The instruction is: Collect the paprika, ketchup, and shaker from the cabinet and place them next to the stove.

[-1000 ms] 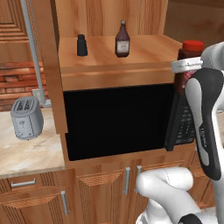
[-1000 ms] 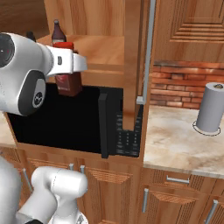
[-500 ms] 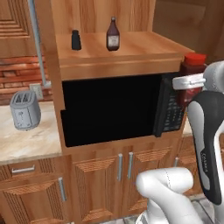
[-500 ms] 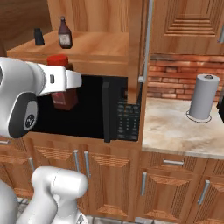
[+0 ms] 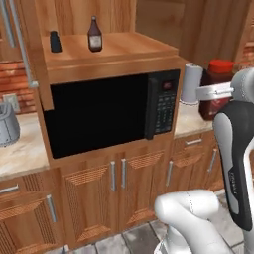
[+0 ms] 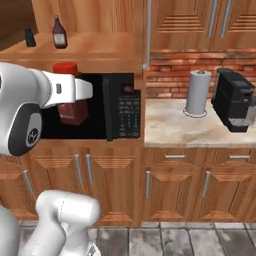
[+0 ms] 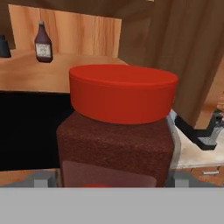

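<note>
- You have one paprika (image 7: 118, 127) jar in the gripper (image 7: 109, 181); its jaws stand wide on either side of the jar's body, pinching it, red cap up, jar upright.
- Landmark: the microwave (image 5: 106, 111), one unit, black, set in the cabinet (image 5: 114, 52) under the plank shelf.
- In the left base view the paprika (image 5: 214, 89) is in the air to the right of the microwave, off the shelf, in front of the paper towel roll (image 5: 191, 83).
- In the right base view the paprika (image 6: 71, 97) sits in front of the microwave's dark door, at the arm's end.
- One ketchup (image 5: 94, 34) bottle stands upright on the shelf above the microwave.
- One shaker (image 5: 55, 42) stands on the same shelf, left of the ketchup, apart from it.
- Count of task containers: three in all, two on the shelf, one held.
- One paper towel roll (image 6: 197, 93) stands on the counter (image 6: 195, 127) right of the microwave; one black coffee machine (image 6: 234, 105) further right.
- One grey toaster (image 5: 7, 124) on the counter left of the microwave.
</note>
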